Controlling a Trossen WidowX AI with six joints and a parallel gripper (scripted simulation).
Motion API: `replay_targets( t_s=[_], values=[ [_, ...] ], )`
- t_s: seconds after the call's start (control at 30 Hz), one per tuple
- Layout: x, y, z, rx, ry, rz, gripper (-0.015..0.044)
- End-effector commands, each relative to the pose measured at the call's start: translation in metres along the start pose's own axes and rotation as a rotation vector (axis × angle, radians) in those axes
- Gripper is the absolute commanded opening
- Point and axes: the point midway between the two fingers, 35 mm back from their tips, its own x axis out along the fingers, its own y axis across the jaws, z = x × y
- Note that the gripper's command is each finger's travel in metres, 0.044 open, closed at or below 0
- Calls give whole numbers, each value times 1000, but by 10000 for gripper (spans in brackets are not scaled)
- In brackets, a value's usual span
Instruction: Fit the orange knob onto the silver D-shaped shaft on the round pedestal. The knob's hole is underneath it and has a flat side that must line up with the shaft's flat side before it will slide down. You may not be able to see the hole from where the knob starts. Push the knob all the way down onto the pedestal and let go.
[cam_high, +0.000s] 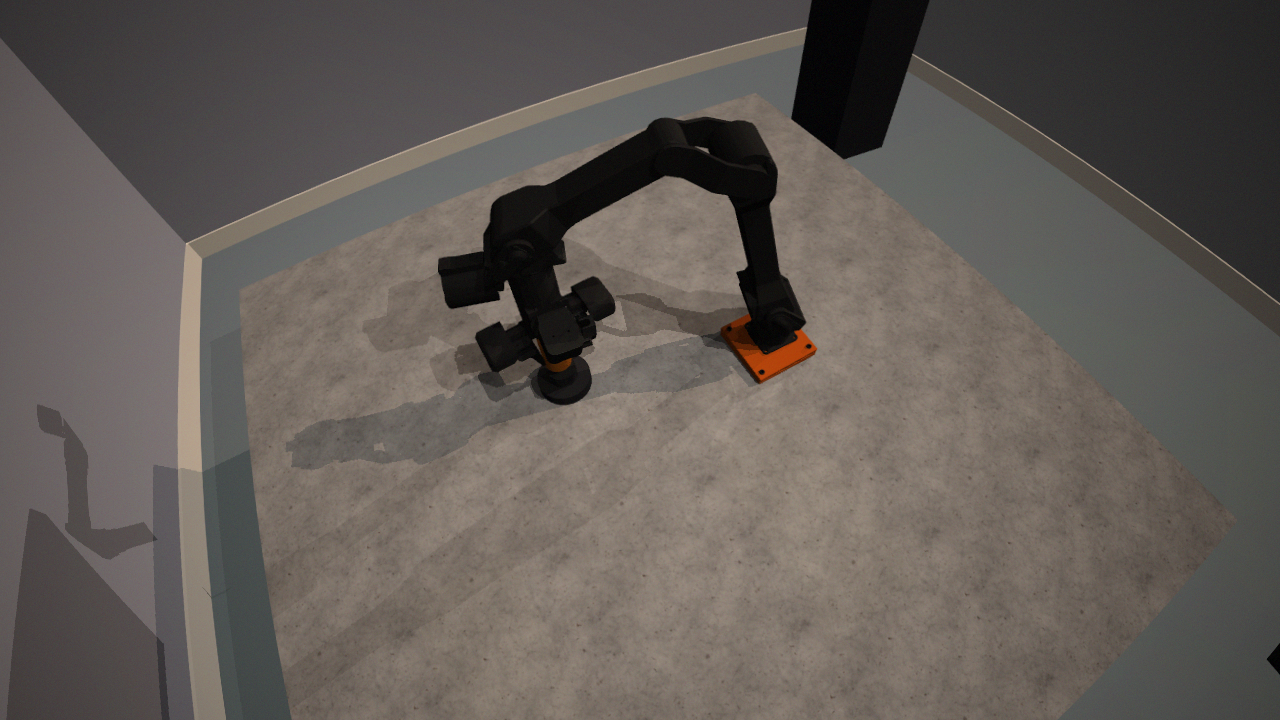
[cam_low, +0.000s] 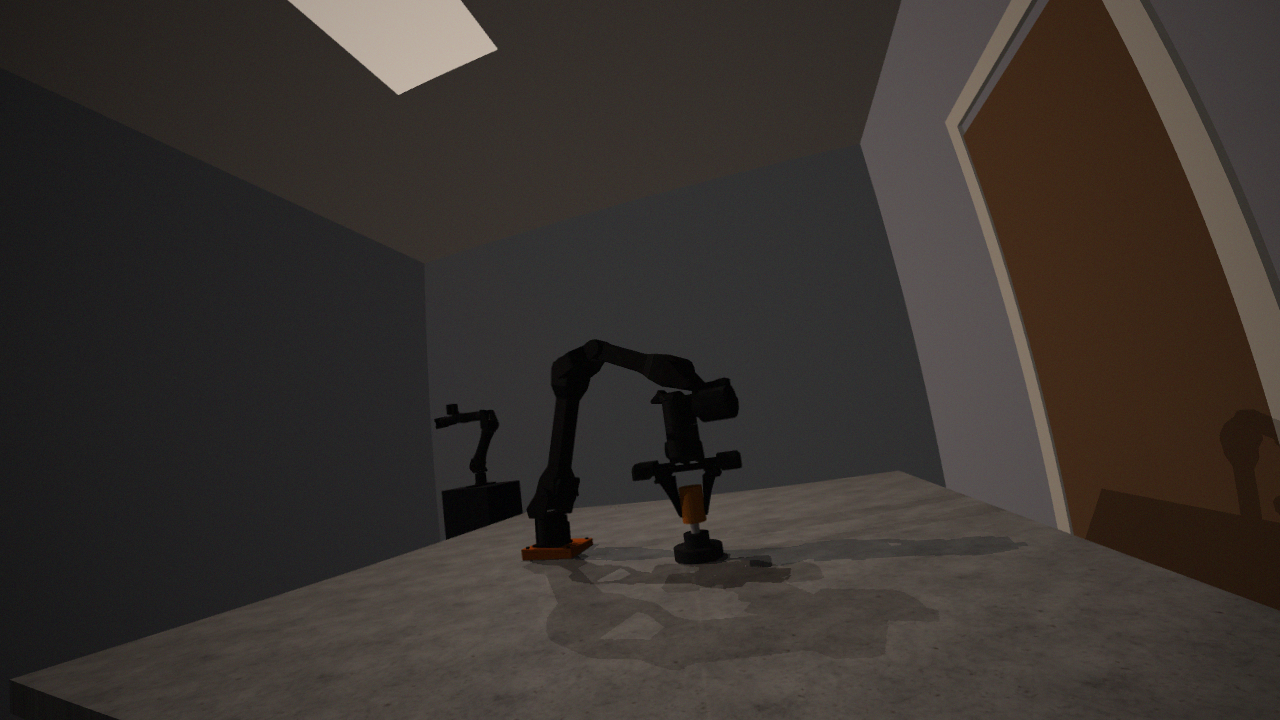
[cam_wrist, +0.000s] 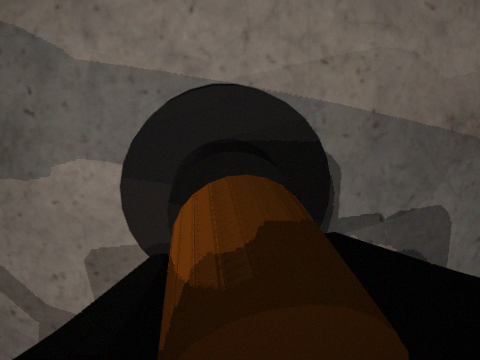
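Note:
My gripper (cam_low: 692, 512) is shut on the orange knob (cam_high: 558, 365) (cam_low: 692, 503) (cam_wrist: 250, 250) and holds it upright, directly above the black round pedestal (cam_high: 565, 390) (cam_low: 698, 550) (cam_wrist: 220, 112). In the exterior view a short length of the silver shaft (cam_low: 694, 528) shows between the knob's underside and the pedestal, so the knob is not against the pedestal. In the wrist view the knob covers the shaft, with a dark finger on each side. The knob's hole and the shaft's flat side are hidden, so I cannot tell whether they line up.
The arm's orange base plate (cam_high: 760, 365) (cam_low: 547, 554) sits on the grey table (cam_high: 716, 537) (cam_low: 447, 644) beside the pedestal. The arm arches between base and pedestal. A second dark arm (cam_low: 484, 443) on a black block (cam_low: 481, 508) stands in the background.

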Motion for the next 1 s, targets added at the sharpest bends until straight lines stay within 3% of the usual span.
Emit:
replay_targets(
  t_s=[0.0,0.17,0.97],
  values=[
    [3,1,-1,593,1,-3,0],
    [2,3,0,837,1,-3,0],
    [-2,-1,0,837,1,-3,0]
  ],
)
